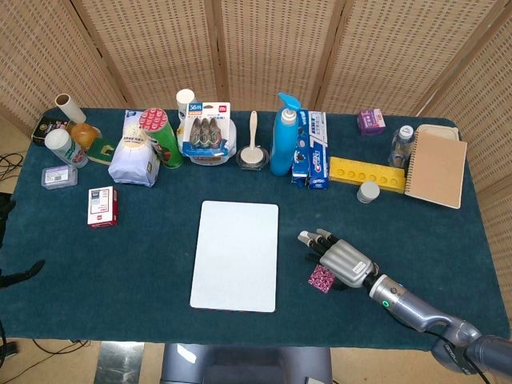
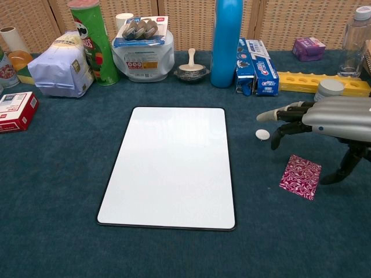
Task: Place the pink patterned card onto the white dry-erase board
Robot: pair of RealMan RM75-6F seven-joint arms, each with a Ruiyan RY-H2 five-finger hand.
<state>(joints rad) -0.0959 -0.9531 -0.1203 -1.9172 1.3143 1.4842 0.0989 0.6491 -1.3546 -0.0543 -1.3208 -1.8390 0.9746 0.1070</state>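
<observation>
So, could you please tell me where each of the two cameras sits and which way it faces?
Head view: high above the near table edge, looking steeply down on the whole table; the right hand and forearm show over the pink card.
Chest view: low at the near edge, looking across toward the back row; the right hand shows.
Both share the white board, card and right hand.

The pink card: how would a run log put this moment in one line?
phase: reach | right hand open, above pink card, not touching | card on table, right of white board | left hand idle at far left edge
</observation>
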